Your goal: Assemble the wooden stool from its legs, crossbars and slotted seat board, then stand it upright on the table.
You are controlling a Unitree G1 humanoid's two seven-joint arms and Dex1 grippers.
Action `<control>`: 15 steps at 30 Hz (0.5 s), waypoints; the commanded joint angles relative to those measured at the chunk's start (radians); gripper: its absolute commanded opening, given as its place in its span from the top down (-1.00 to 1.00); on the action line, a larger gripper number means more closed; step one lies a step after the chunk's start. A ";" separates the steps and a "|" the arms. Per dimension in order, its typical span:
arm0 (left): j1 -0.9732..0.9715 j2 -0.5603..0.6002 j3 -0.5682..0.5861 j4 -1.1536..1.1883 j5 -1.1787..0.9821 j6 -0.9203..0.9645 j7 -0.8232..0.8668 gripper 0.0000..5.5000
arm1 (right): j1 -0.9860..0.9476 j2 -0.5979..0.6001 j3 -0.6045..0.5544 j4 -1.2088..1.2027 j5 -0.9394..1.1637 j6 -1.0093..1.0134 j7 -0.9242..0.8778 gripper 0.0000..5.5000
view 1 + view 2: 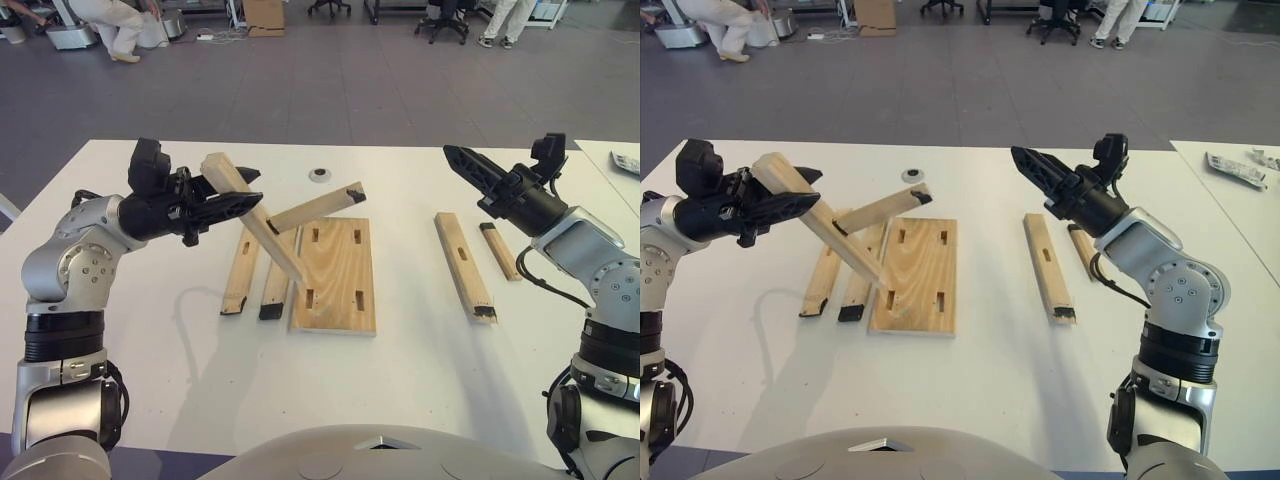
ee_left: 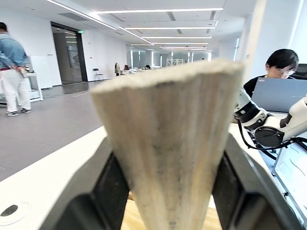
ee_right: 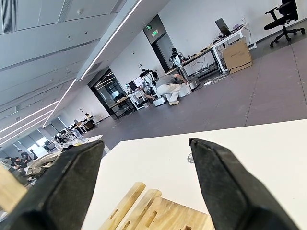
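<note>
Grey floor [image 1: 350, 80] spreads wide behind the white table [image 1: 420, 380], with long ceiling light strips [image 3: 103, 50] overhead and office chairs [image 1: 440, 20] at the far side. Over a doorway hangs a small green sign [image 3: 152, 28]; its print is too small for me to read. On the table the pale wooden seat board [image 1: 338, 275] lies flat near the middle, four slots cut in it, its long axis running from me toward the far edge. My left fingers [image 1: 232, 206] are clenched on one leg [image 1: 268, 228] near its upper end. The leg slants down from my left to its lower end at the board's near left slot, though I cannot tell whether it sits in the slot. A crossbar touches it about midway and rises toward the right and the far side, dark tip uppermost. A second leg [image 1: 240, 268] and a third leg [image 1: 278, 275] lie flat side by side just left of the board, parallel to its long edge, dark tips toward me. Right of the board, apart from it, a slotted leg [image 1: 464, 265] lies pointing much the same way, dark tip nearest me, and a shorter crossbar [image 1: 499, 250] lies near it on the outer side. My right fingers [image 3: 72, 191] hang spread apart above the table's far right part, holding nothing, pointing toward my left. A small round grommet [image 1: 320, 175] sits in the table beyond the board.
</note>
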 commanded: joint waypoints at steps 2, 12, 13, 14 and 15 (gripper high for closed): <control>0.020 -0.008 -0.040 -0.030 0.048 -0.052 -0.063 0.24 | -0.026 -0.019 -0.001 0.011 -0.025 0.011 -0.005 -0.20; 0.036 -0.028 -0.083 -0.070 0.070 -0.066 -0.088 0.24 | -0.035 -0.026 -0.009 0.025 -0.032 0.024 -0.009 -0.20; 0.033 -0.029 -0.087 -0.067 0.074 -0.067 -0.091 0.24 | -0.033 -0.026 -0.010 0.024 -0.032 0.023 -0.009 -0.20; 0.032 -0.029 -0.088 -0.064 0.077 -0.069 -0.093 0.24 | -0.032 -0.026 -0.010 0.024 -0.032 0.023 -0.009 -0.20; 0.025 -0.028 -0.094 -0.046 0.088 -0.078 -0.101 0.24 | -0.032 -0.024 -0.010 0.022 -0.033 0.022 -0.011 -0.20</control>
